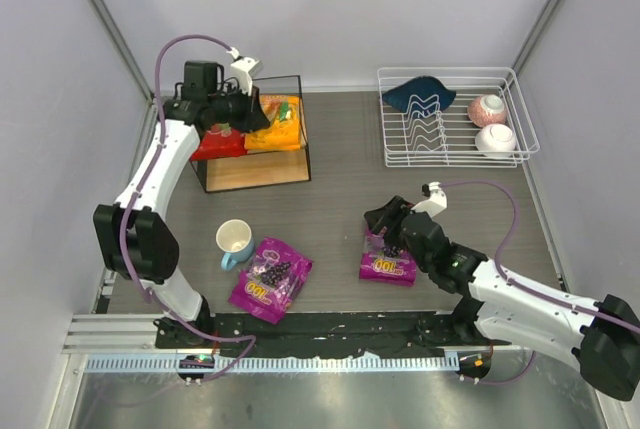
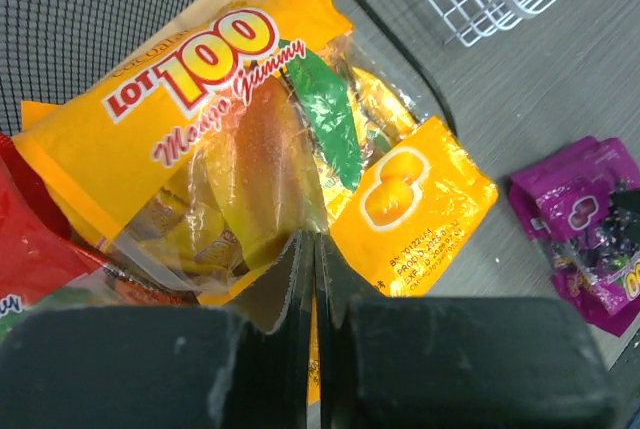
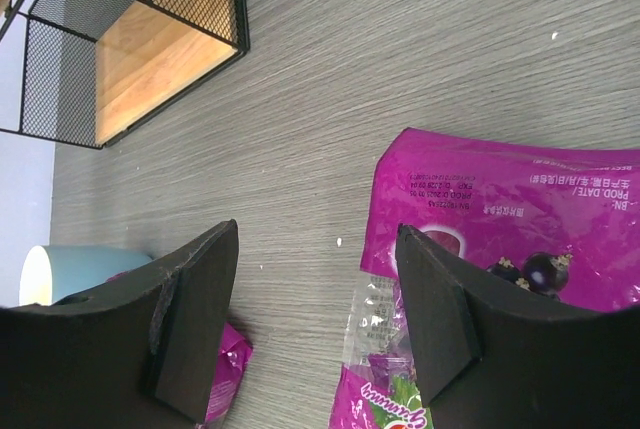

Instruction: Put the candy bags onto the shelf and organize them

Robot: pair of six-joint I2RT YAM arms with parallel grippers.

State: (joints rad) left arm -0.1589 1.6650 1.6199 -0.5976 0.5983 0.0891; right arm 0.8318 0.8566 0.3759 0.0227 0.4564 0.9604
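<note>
An orange-yellow candy bag [image 2: 250, 149] lies on top of the shelf [image 1: 260, 171], beside a red candy bag [image 1: 220, 144]. My left gripper [image 2: 315, 239] is shut with its tips pinching the orange-yellow bag's left side. One purple candy bag [image 1: 390, 269] lies on the table under my right gripper [image 1: 378, 234]. That gripper is open, with its right finger over the bag's left edge [image 3: 500, 219] and nothing held. A second purple candy bag [image 1: 270, 279] lies flat near the front, to the left.
A light blue mug [image 1: 235, 241] stands just left of the second purple bag. At the back right, a white wire dish rack [image 1: 450, 119] holds a dark blue dish [image 1: 418, 94] and two bowls [image 1: 488, 109].
</note>
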